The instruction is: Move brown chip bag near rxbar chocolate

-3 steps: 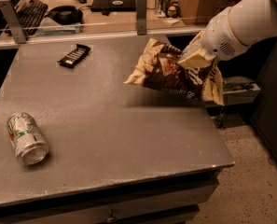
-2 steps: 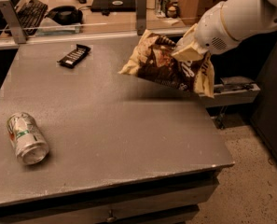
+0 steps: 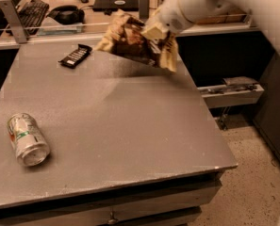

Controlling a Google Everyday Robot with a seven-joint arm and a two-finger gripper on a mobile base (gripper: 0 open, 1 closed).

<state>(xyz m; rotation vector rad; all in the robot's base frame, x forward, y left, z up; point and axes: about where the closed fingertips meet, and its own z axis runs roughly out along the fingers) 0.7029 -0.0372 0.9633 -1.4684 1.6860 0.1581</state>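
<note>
Brown chip bag (image 3: 128, 42) is held above the table (image 3: 130, 126), clamped at its upper edge by the gripper (image 3: 153, 32), near and right of the rxbar chocolate (image 3: 75, 55).

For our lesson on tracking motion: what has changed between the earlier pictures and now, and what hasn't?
The gripper, shut on the brown chip bag above the far side of the table, has carried it left toward the rxbar chocolate. The bar and the can stayed put.
</note>
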